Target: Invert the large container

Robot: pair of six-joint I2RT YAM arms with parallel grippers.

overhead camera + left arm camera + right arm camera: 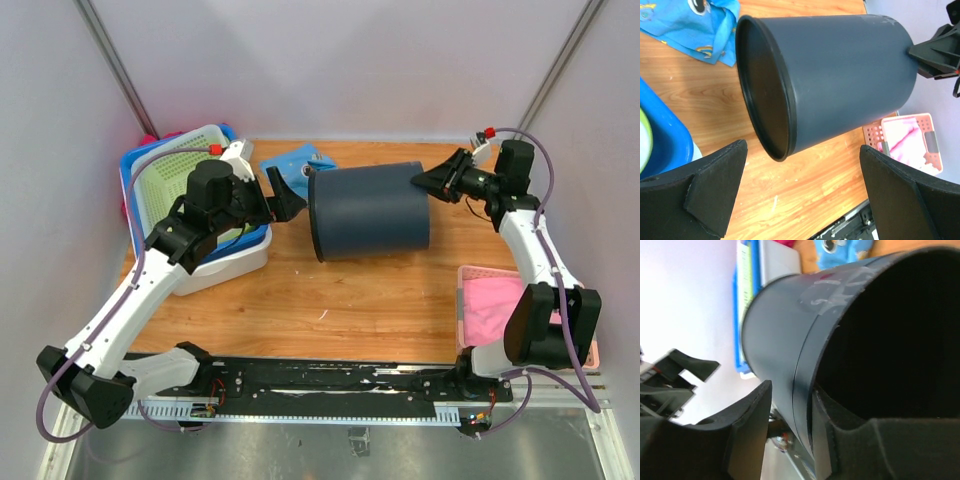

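The large container [368, 212] is a dark grey-blue bucket held on its side in the air above the back middle of the wooden table, with its wider lipped end to the left. In the left wrist view the container [840, 75] fills the upper frame. My left gripper [285, 197] is open and empty just left of that wide end, not touching it; its jaws [802, 150] stand wide apart. My right gripper [420, 181] is at the narrower right end. In the right wrist view it [792, 390] is shut on the container's edge [775, 335], one finger inside the dark hollow, one outside.
A blue cloth [298, 163] lies behind the container's left end and also shows in the left wrist view [695, 25]. A blue basket [135, 205] holding a green basket [180, 170] sits on a white bin at the left. A pink basket [500, 305] is at front right.
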